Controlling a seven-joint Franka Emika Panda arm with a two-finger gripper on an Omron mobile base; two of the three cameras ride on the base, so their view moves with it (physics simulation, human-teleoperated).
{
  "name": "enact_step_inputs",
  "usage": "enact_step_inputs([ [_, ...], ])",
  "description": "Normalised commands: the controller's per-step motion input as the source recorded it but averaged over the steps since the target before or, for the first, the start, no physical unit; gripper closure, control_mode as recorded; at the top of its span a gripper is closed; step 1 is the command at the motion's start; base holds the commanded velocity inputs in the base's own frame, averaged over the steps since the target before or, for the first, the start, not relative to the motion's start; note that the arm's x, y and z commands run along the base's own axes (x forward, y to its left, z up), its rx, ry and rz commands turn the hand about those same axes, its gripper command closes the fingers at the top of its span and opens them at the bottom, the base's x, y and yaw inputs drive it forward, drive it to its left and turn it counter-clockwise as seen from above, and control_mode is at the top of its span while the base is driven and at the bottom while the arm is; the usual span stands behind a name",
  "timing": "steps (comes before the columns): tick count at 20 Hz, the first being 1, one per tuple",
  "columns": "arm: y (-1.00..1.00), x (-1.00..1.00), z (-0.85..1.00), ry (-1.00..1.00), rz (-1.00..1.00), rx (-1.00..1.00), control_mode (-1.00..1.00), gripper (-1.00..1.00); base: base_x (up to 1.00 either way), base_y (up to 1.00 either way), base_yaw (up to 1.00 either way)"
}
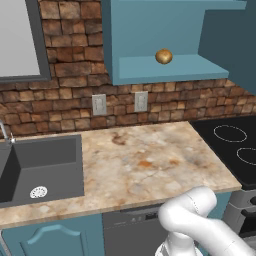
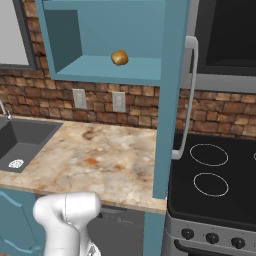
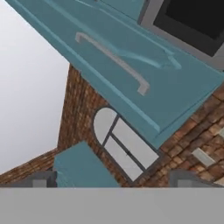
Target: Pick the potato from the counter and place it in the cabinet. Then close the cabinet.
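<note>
While the potato [image 1: 163, 56] sat on the open cabinet's [image 1: 150, 70] shelf, door [image 2: 167, 100] ajar, gripper [image 3: 113, 180] apart from it, grip state indeterminable.

Marbled stone counter [image 1: 150, 165]; matt teal cabinet [image 1: 150, 30], seemingly painted.

Red-brown brick wall [image 1: 65, 95] carries two pale outlets [image 1: 99, 104], dark sink [image 1: 42, 167] sits left, black stovetop [image 2: 215, 175] sits right
</note>
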Motion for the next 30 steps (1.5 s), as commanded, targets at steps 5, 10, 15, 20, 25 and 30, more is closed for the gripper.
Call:
enact_step_inputs([
  [5,-0.05,0.54,0.08,-0.25,0.07,0.12,-1.0,-1.0,0.0,0.0,0.0],
  [10,0.0,0.76,0.01,-0.16,0.09,0.08,-1.0,-1.0,0.0,0.0,0.0],
  [15,0.07,0.81,-0.03,-0.16,0.18,0.05,-1.0,-1.0,0.0,0.0,0.0],
  [20,0.35,0.85,-0.09,-0.17,0.22,0.01,-1.0,-1.0,0.0,0.0,0.0],
  [25,0.32,0.83,-0.05,-0.21,0.24,0.01,-1.0,-1.0,0.0,0.0,0.0],
  [30,0.68,0.1,0.15,-0.3,0.22,0.0,-1.0,-1.0,0.0,0.0,0.0],
])
